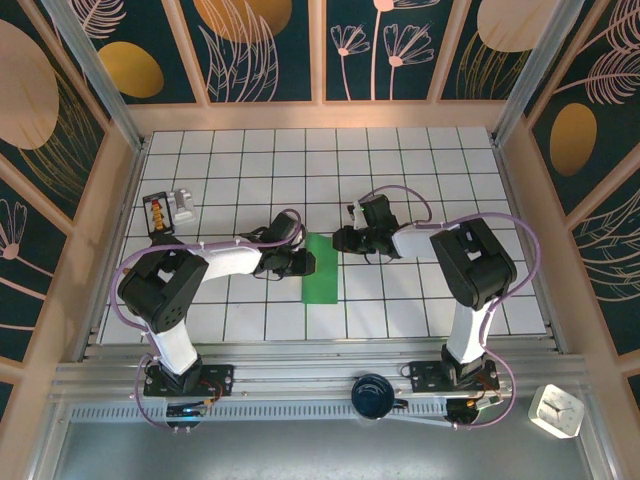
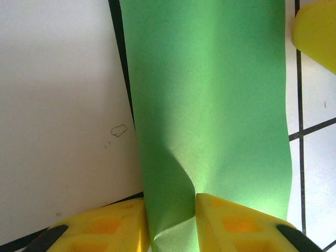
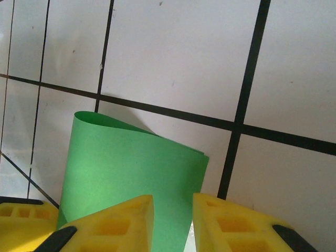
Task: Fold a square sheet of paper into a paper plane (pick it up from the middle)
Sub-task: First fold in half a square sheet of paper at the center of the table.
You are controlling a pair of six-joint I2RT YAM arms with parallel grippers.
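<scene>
Top external view: the sheet (image 1: 322, 270) is seen as a narrow green strip, doubled over, near the middle of the worktop (image 1: 420, 160), its long axis running up and down the frame. The left claw (image 1: 298, 264) is set against the strip's left edge about halfway along. The right claw (image 1: 345, 240) is placed at its upper right corner. Neither arm is nearer; the paper is reached by each from its own side.

From the left wrist, the paper is seen passing between narrowly set yellow fingers (image 2: 241, 226). A soft pucker spreads from the pinch, so the sheet is judged held there. From the right wrist, the strip's end is shown bowed up in an open curl, its edge lying beneath the parted fingers; it is judged not gripped.

The paper is thin, matt and plain, and easily dented. The worktop is smooth white tile with black lines. The fold is judged unfinished: the curl would need to be flattened along the long axis into a crisp crease.
</scene>
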